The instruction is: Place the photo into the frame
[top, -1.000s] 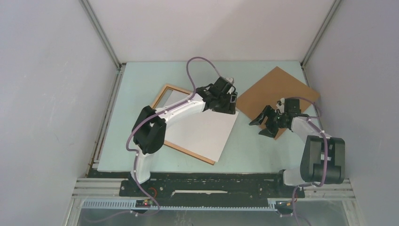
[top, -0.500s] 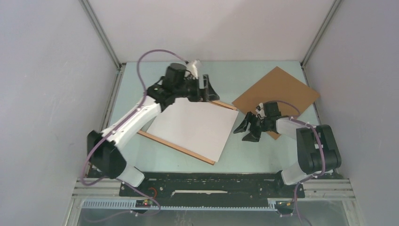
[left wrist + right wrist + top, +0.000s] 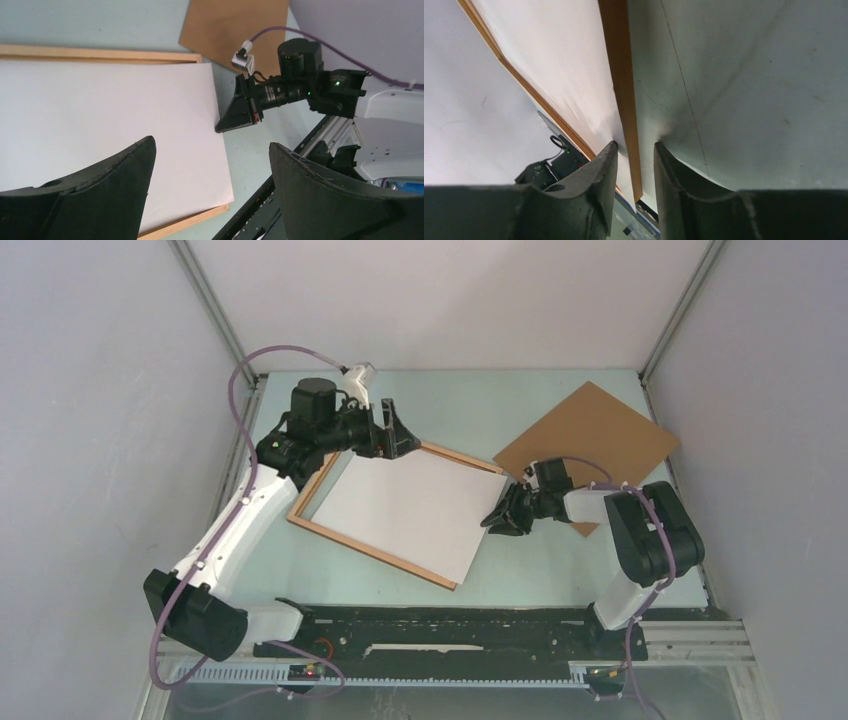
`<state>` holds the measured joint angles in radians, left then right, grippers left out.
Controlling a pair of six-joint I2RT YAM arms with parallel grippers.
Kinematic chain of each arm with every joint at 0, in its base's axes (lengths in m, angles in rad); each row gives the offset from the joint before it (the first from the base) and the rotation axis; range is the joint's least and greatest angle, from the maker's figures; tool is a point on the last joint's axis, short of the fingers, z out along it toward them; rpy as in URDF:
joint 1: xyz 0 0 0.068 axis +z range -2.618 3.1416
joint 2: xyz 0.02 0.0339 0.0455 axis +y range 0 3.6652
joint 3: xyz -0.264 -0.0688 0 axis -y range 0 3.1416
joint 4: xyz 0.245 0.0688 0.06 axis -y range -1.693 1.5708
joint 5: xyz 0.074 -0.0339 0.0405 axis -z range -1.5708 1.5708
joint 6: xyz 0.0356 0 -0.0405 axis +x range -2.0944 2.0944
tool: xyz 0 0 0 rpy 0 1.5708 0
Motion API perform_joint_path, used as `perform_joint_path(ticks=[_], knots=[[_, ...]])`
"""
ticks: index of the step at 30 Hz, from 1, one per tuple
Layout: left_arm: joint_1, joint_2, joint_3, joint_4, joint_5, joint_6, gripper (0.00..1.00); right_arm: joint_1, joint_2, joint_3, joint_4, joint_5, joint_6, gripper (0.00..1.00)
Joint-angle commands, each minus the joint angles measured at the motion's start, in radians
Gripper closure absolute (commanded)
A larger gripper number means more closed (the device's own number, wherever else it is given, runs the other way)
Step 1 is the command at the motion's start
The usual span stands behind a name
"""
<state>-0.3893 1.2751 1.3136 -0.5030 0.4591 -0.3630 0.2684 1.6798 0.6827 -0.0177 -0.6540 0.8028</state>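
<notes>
Top external: since a second ago the left arm has swung off the photo (image 3: 410,510) to the far left. The left gripper (image 3: 400,435) now hangs over the far rail of the frame (image 3: 302,512), jaws wide and holding nothing. The right gripper (image 3: 495,520) has slid left off the backing board (image 3: 590,430) to the photo's right edge, and its jaws have narrowed. The photo lies white face up on the frame, shifted right, so the frame's left corner is now uncovered. The table (image 3: 540,565) is bare on the near side and along the far strip, and the board's near corner sits just beside the right arm. Left wrist: fingers (image 3: 100,200) are spread wide above the photo. The right gripper's tip touches the photo's right edge, and frame rails show along the photo's top side and below its corner. Right wrist: narrow fingers (image 3: 594,190) straddle the frame's rail, with the photo's edge just beside it. They do not pinch anything yet.
</notes>
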Motion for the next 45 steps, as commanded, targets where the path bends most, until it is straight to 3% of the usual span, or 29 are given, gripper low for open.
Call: perform_joint_path(ticks=[1,8,18,31,33,41,45], knots=[[0.004,-0.020,-0.076,0.045,0.015,0.036,0.09,0.041,0.009,0.045,0.024,0.044,0.053,0.65],[0.023,-0.032,-0.137,0.074,0.006,0.024,0.10,0.099,-0.044,0.095,-0.053,0.096,0.087,0.86],[0.042,-0.053,-0.152,0.090,0.021,0.007,0.12,0.150,-0.005,0.177,-0.011,0.144,0.165,0.88],[0.053,-0.062,-0.179,0.129,0.053,-0.019,0.12,0.189,0.074,0.241,-0.041,0.197,0.134,0.85],[0.053,-0.067,-0.183,0.136,0.058,-0.024,0.12,0.192,0.073,0.255,-0.070,0.215,0.115,0.82],[0.060,-0.077,-0.195,0.159,0.078,-0.036,0.12,0.242,0.006,0.330,-0.322,0.375,0.012,0.34],[0.063,-0.085,-0.222,0.191,0.078,-0.057,0.12,0.260,-0.060,0.364,-0.488,0.512,-0.065,0.18]])
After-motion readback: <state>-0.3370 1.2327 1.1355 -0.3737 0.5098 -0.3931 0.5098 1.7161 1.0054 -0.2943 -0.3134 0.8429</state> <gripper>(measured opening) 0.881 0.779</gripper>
